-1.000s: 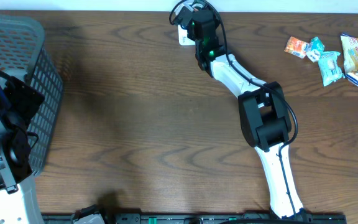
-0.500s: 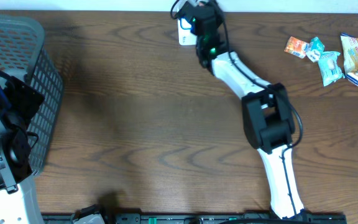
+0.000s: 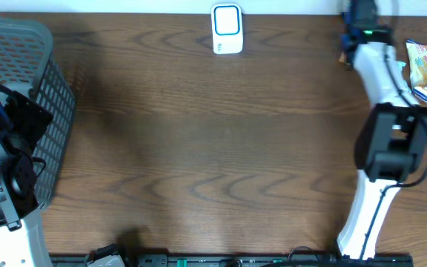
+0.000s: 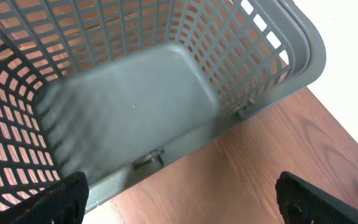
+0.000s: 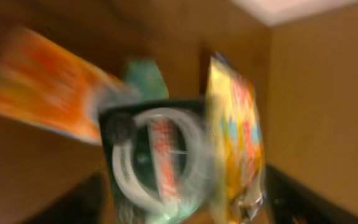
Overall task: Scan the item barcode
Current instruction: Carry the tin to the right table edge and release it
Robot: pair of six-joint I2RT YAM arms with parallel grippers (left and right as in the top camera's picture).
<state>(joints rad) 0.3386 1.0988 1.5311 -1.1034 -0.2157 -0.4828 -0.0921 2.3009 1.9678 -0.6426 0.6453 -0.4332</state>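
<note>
Dark wood-grain tabletop [image 3: 199, 148] runs under everything, with a white scanner [image 3: 227, 30] standing at its far edge. Right claw [image 5: 188, 199] first: its two dark fingers [image 5: 82, 202] sit in the lower corners of a badly smeared wrist view, spread apart with nothing pinched between them. Straight beneath lies a dark green packet [image 5: 157, 165] with a pale ring on its face — the likely item — close between an orange packet [image 5: 36, 81] and a yellow packet [image 5: 235, 124], with a teal packet [image 5: 145, 78] just beyond. This cluster lies well to the right of the scanner, near the same far edge; from overhead the arm hides most of it. The step in hand looks like the release of the dark green packet, brought from the scanner. Its long axis seems to run top to bottom in the wrist view, though blur makes that unsure; no barcode shows. Far to the left of the scanner, the left claw [image 4: 191, 199] hangs wide open over a grey basket [image 4: 303, 50].
</note>
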